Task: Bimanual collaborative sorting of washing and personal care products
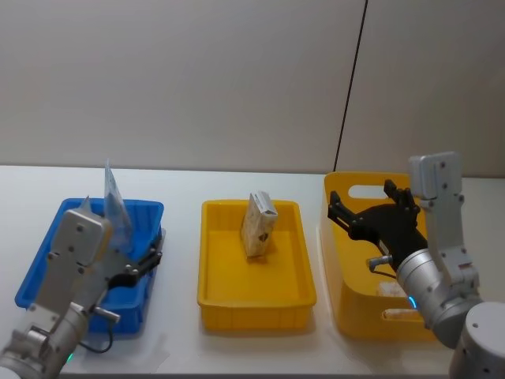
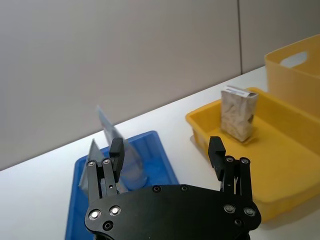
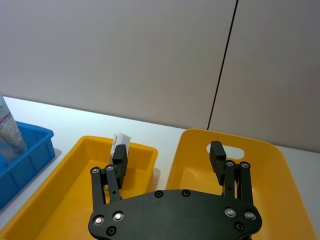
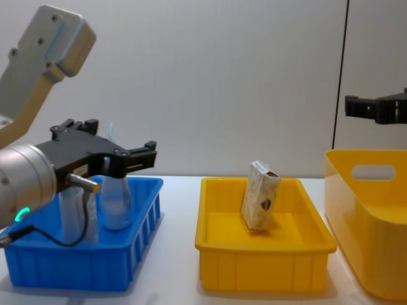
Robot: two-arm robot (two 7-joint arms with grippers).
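Judging the sorting partway along: the carton [image 1: 259, 225] is leaning by the yellow tray's [image 1: 252, 308] far edge, and the tube [image 1: 114, 196] is standing by the blue tray's [image 1: 35, 276] far edge. Both spread wide and empty, my left gripper [image 2: 166, 150] is hovering over that tray, my right gripper [image 3: 168, 150] over the bin [image 1: 355, 316].

A white counter [image 1: 181, 229] carries three containers in a row, each apart from the next: a blue bin [image 1: 146, 208] at the robot's left, a shallow yellow tray [image 1: 256, 314] in the middle, and a taller yellow basket [image 1: 355, 308] with a handle slot at the right.
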